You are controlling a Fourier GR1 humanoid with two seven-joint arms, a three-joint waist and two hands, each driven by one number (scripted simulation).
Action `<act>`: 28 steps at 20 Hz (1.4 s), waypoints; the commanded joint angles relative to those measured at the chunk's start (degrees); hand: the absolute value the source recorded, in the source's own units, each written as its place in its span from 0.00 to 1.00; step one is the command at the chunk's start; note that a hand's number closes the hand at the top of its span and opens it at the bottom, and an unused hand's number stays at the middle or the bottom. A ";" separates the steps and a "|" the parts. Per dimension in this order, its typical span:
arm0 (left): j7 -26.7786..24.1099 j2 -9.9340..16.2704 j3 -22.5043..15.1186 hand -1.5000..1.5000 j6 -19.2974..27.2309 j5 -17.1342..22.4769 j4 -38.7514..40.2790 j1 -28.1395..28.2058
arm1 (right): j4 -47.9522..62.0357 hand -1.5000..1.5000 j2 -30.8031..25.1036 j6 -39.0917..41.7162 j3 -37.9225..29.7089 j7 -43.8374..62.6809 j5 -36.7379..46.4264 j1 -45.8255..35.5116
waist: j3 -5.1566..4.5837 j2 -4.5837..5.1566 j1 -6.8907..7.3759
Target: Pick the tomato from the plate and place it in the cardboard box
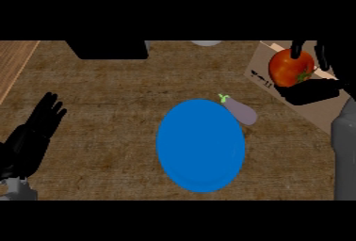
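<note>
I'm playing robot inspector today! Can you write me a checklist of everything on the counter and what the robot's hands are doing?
Surface: brown counter, with a lighter wooden strip at the far left.
Job's things: tomato is off the blue plate and over the cardboard box at the right; the plate has nothing on it.
Clutter: purple eggplant lies at the plate's upper right rim.
Hands: right hand is curled round the tomato above the box; left hand rests open at the left edge, fingers up.
Cables: nothing seen.
Surroundings: a dark block and a pale round thing at the top edge, too cut off to name.
</note>
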 commanded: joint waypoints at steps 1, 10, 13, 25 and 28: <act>-1.77 -1.53 -1.08 0.50 0.11 -1.18 -0.84 2.61 | 1.99 1.00 -4.09 1.58 -6.89 2.15 -1.72 -6.15 | 0.01 0.07 0.41; -0.04 -0.66 -0.18 0.50 0.04 -0.20 4.03 -4.00 | 23.39 1.00 -9.83 -8.44 -5.02 -7.15 2.61 -9.50 | 0.02 0.38 0.75; 5.09 0.70 0.73 0.50 -0.12 1.54 -4.82 0.06 | 25.26 1.00 -10.47 -12.32 -7.20 -11.24 0.57 -8.25 | 0.05 0.18 0.82; -2.17 -1.47 -1.00 0.50 -1.59 -1.14 0.65 0.20 | 56.74 1.00 -13.44 -27.78 -9.91 -27.27 1.06 -12.54 | 0.06 0.60 1.58; 2.11 -0.05 0.13 0.50 -0.26 -0.03 -0.70 -3.11 | 59.70 1.00 -11.41 -22.86 -9.67 -25.36 -0.09 -10.74 | 0.08 0.56 1.39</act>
